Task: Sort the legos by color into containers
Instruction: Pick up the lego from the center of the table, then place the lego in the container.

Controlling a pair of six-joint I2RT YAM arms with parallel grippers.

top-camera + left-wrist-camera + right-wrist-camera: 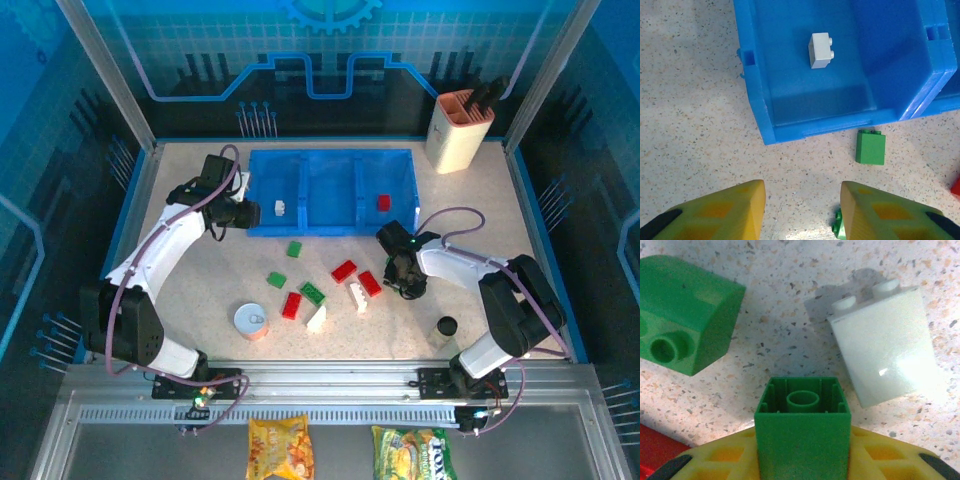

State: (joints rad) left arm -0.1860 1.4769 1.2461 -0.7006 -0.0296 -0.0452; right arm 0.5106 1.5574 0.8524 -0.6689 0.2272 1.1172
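Your table (190,250) is speckled beige, boxed in by blue walls (40,150). Closest to you on it stand a tin can (250,320) on the left and a black-capped bottle (446,327) on the right. Just beyond them the loose bricks (313,293), red, green and white, lie scattered across the middle. Your right gripper (801,460) is down among them, its fingers closed against two sides of a green brick (801,435) whose hollow underside faces the wrist camera. Past it on the table lie another green piece (687,315) to the left and a white piece (885,345) to the right. Farther back, your left gripper (802,192) hangs over bare table just short of the near left corner of the blue tray (757,105), fingers apart with nothing between them. The tray holds one white block (820,50) in its left compartment and one red block (383,202) in its right. A beige knife block (458,130) stands at the far right corner.
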